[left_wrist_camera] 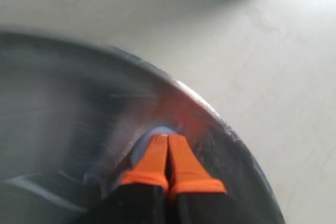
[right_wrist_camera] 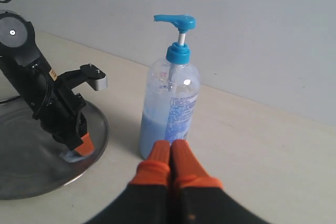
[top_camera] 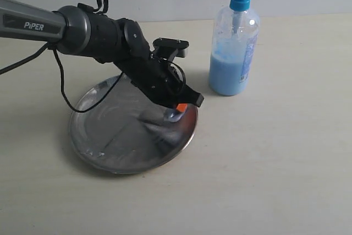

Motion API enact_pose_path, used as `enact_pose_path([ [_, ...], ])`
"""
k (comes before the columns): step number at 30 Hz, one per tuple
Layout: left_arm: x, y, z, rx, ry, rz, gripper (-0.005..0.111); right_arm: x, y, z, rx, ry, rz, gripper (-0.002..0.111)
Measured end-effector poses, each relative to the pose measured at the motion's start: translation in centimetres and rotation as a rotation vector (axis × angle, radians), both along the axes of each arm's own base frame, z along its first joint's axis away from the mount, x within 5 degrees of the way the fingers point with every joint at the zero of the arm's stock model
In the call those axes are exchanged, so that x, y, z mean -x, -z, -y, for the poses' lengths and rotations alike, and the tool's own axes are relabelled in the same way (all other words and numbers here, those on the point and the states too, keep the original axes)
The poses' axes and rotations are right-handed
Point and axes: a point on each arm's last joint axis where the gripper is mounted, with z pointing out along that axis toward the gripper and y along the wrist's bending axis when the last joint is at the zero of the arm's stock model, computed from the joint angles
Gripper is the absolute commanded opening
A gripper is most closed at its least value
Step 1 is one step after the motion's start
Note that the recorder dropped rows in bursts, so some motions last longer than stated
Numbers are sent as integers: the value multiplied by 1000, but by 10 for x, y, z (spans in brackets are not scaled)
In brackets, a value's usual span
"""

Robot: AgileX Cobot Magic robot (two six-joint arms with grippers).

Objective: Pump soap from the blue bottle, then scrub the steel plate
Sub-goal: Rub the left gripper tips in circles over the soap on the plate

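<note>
The steel plate [top_camera: 104,136] lies on the table's left half. My left gripper [top_camera: 180,109] is shut, with its orange tips pressed down on the plate's right side close to the rim. A pale blue blob of soap [top_camera: 171,116] sits right at those tips. In the left wrist view the shut gripper [left_wrist_camera: 167,136] touches the soap [left_wrist_camera: 140,148] on the streaky plate [left_wrist_camera: 63,103]. The blue bottle [top_camera: 234,53] stands upright to the right of the plate. My right gripper [right_wrist_camera: 170,144] is shut and empty, short of the bottle [right_wrist_camera: 169,103], and it is out of the exterior view.
A black cable [top_camera: 63,89] hangs from the left arm over the plate's left rim. The right wrist view shows the left gripper [right_wrist_camera: 84,142] on the plate [right_wrist_camera: 31,161], and a plain wall [right_wrist_camera: 252,24] behind the table. Bare beige tabletop [top_camera: 275,163] surrounds both objects.
</note>
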Motion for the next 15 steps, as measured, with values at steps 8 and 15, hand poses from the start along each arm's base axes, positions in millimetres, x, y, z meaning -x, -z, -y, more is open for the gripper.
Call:
enact_pose_path([
  [8,-10,1,-9,-21,-36,6,0,0,0,0,0,0,0,0],
  [15,-17,2,-29,-47,-67,-80,0,0,0,0,0,0,0,0],
])
